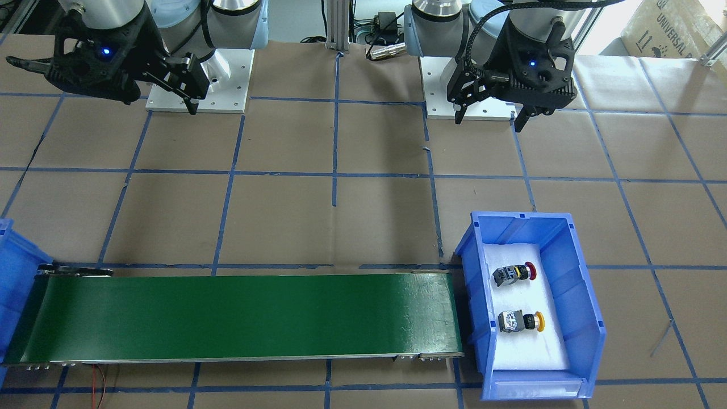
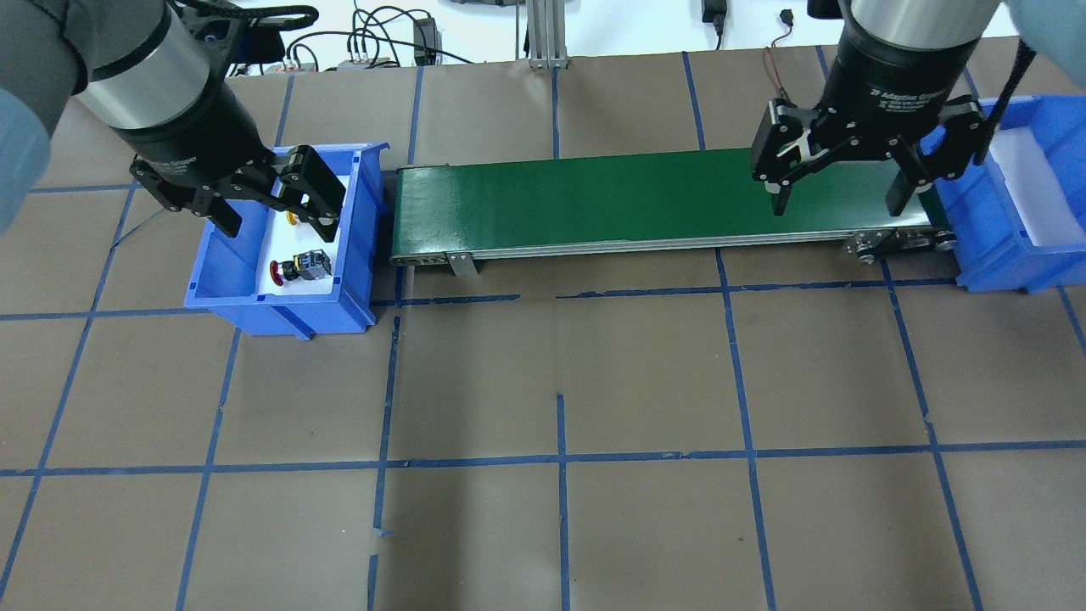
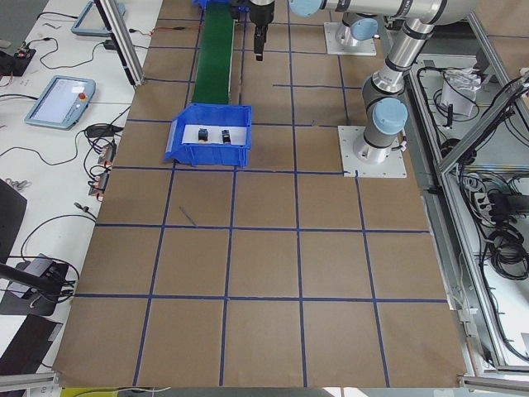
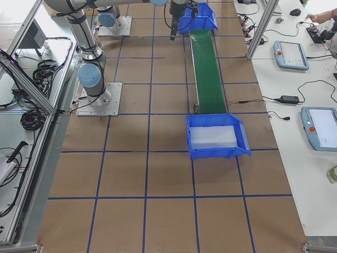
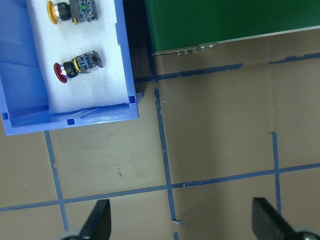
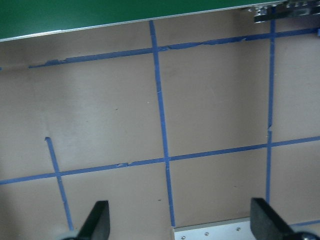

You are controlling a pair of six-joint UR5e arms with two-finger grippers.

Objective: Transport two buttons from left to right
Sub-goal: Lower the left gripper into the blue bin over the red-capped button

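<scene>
The red button and the yellow button lie on their sides on white foam in the left blue bin. Both also show in the left wrist view, red and yellow. In the overhead view the red button is clear, while the yellow button is mostly hidden by a finger. My left gripper is open and empty. It hangs high above the table on the robot's side of the bin. My right gripper is open and empty, high near the belt's right end.
A green conveyor belt runs between the left bin and a second blue bin with white foam at its right end. The table is brown paper with a blue tape grid. The two arm bases stand at the robot's side.
</scene>
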